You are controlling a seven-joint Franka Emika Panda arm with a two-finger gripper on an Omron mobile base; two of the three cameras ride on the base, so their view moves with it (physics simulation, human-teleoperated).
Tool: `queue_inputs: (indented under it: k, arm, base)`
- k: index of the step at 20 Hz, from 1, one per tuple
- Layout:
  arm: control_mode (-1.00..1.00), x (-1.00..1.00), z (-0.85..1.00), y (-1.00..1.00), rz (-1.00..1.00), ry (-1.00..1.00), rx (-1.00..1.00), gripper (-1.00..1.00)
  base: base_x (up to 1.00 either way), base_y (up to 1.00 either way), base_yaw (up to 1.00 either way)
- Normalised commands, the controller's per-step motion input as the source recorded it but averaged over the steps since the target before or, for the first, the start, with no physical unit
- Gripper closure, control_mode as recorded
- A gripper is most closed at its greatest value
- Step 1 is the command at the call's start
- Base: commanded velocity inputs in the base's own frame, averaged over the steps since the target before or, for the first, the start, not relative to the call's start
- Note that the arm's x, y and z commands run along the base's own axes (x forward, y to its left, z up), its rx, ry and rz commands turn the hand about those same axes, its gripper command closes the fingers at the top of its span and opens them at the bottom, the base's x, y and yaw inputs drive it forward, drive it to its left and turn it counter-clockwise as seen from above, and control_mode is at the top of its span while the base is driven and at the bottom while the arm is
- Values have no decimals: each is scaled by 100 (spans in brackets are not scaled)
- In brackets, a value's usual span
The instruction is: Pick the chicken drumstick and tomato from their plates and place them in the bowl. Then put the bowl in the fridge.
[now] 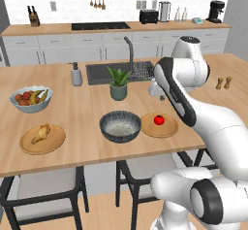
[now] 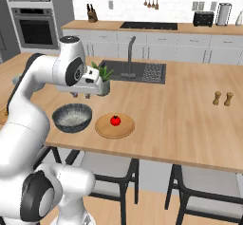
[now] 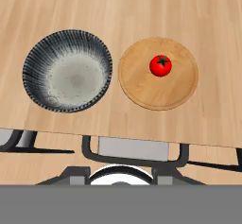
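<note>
The gripper (image 2: 81, 95) is held above the counter near the bowl (image 3: 67, 70); its finger spacing cannot be told. The tomato (image 3: 160, 65) is seen on its wooden plate (image 3: 142, 86).

I see a pale blue fruit bowl (image 1: 31, 99), a green potted plant (image 1: 118, 84), a grey soap dispenser (image 1: 76, 74) and two wooden shakers (image 2: 222, 98) on the counter.

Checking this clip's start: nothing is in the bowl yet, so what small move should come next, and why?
Probably lower the gripper toward the tomato. The bowl is empty, the tomato sits untouched on its plate, and the drumstick lies on the farther plate beyond the bowl. The hand hangs above the counter close to the tomato, so that is likely the shorter first pick.
</note>
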Motion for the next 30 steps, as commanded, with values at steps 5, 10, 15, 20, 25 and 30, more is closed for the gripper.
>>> queue_inputs:
  k: [5,10,15,20,25,30]
  arm:
    - [-100,-9,-43,-9,2,-1,-3,-100]
    - [-100,-10,-55,-36,0,-23,-4,-100]
    - [-100,23,-58,-43,0,-6,-1,-100]
    - [-100,41,-54,-51,0,0,2,-100]
    - [-100,82,-41,-20,0,0,1,-100]
    - [-100,88,-29,0,0,0,0,-100]
  base:
    - [0,0,0]
    - [0,0,0]
    - [0,0,0]
    - [0,0,0]
    - [0,0,0]
    - [0,0,0]
